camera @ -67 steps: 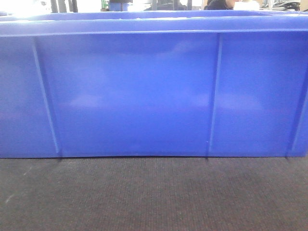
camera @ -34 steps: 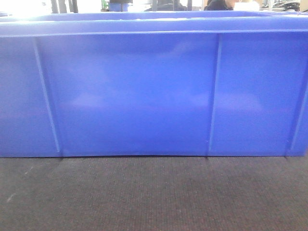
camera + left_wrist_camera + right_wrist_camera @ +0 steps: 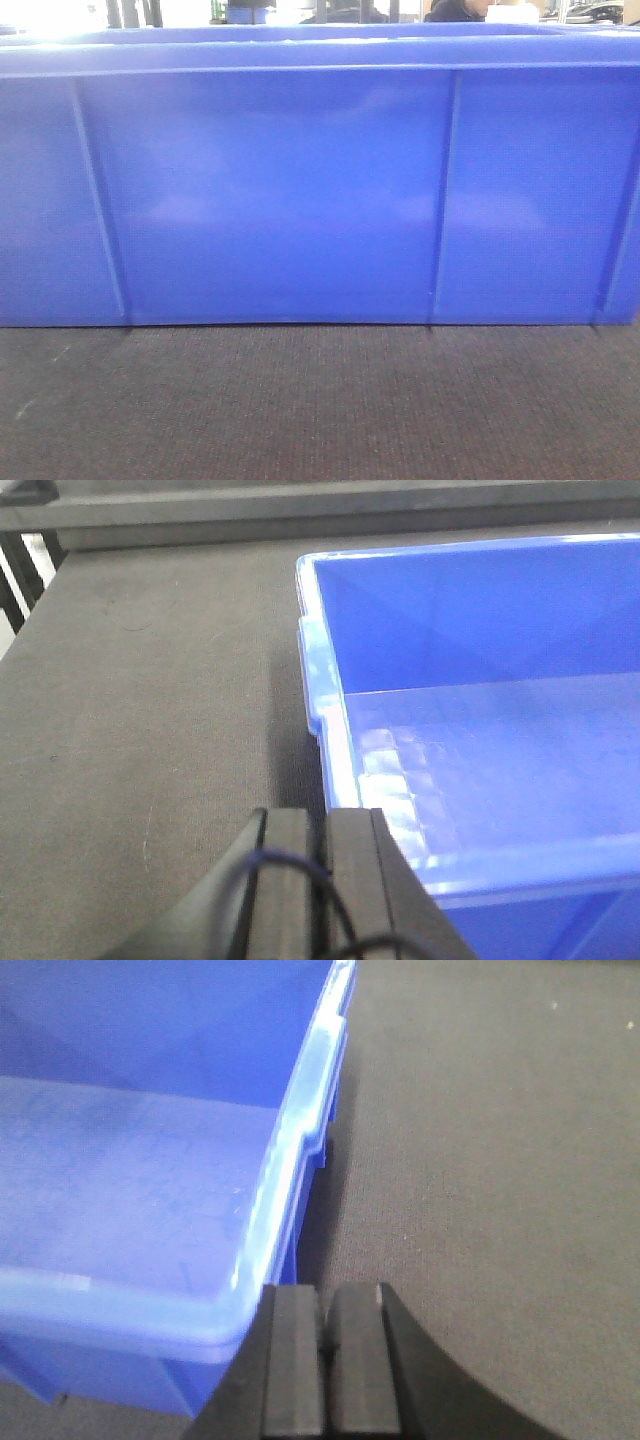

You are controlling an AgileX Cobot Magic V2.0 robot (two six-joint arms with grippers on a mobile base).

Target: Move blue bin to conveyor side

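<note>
Glossy bright-blue ribbed plastic bin (image 3: 300, 190) resting on dark woven conveyor belt (image 3: 320, 410).
Left gripper (image 3: 318, 880) and right gripper (image 3: 326, 1360) pressed closed, empty, beside opposite rims.

Blue bin (image 3: 320, 190) cut off at both side edges in front view, interior hidden behind near wall. In left wrist view, cropped right of the left gripper (image 3: 320, 880) fingers; in right wrist view, cropped left of the right gripper (image 3: 326, 1360). Rim possibly pinched between either pair; contact hidden. 2 fingers each, bases cropped.
</note>
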